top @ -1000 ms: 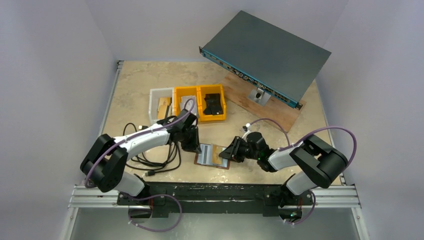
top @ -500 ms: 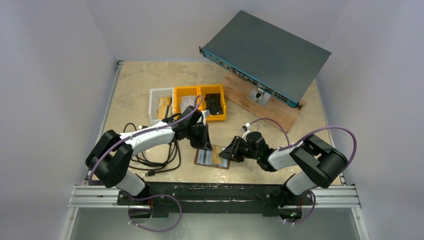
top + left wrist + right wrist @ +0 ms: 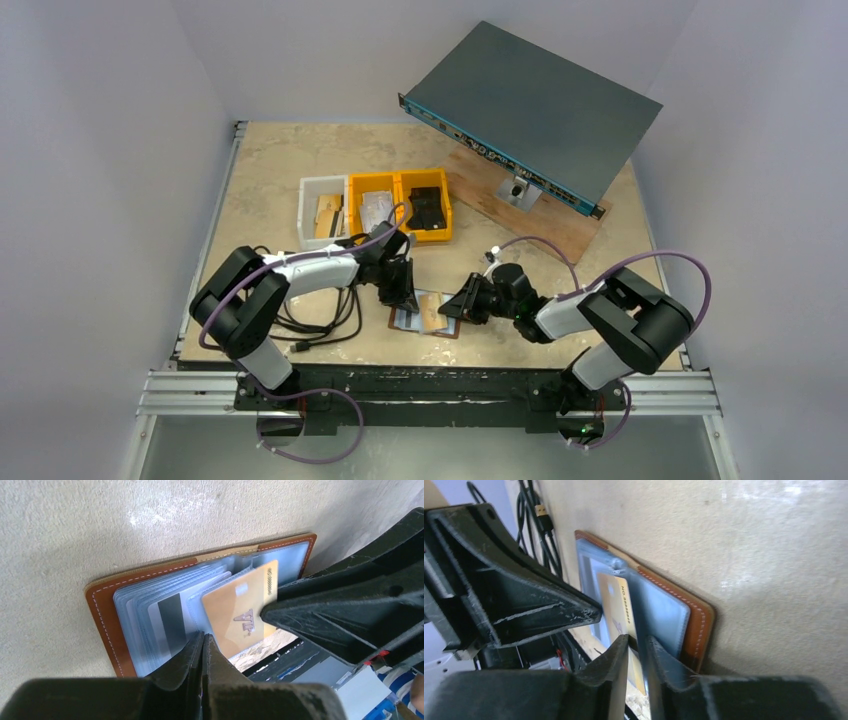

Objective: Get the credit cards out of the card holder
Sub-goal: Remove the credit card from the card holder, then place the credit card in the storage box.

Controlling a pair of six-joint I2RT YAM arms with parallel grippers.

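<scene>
Brown card holder (image 3: 102, 611) open, gold card (image 3: 235, 615) jutting rightward in right hand (image 3: 637, 645), left hand (image 3: 203, 641) closed

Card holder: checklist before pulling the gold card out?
1. Card holder open, lying flat: ok.
2. Right gripper closing on gold card: ok.
3. Gold card free of its pocket: cannot tell.
4. Left gripper shut, tips at the clear pockets; holder pinned down: cannot tell.
5. Striped card in its sleeve, clear of the pull: ok.
</scene>
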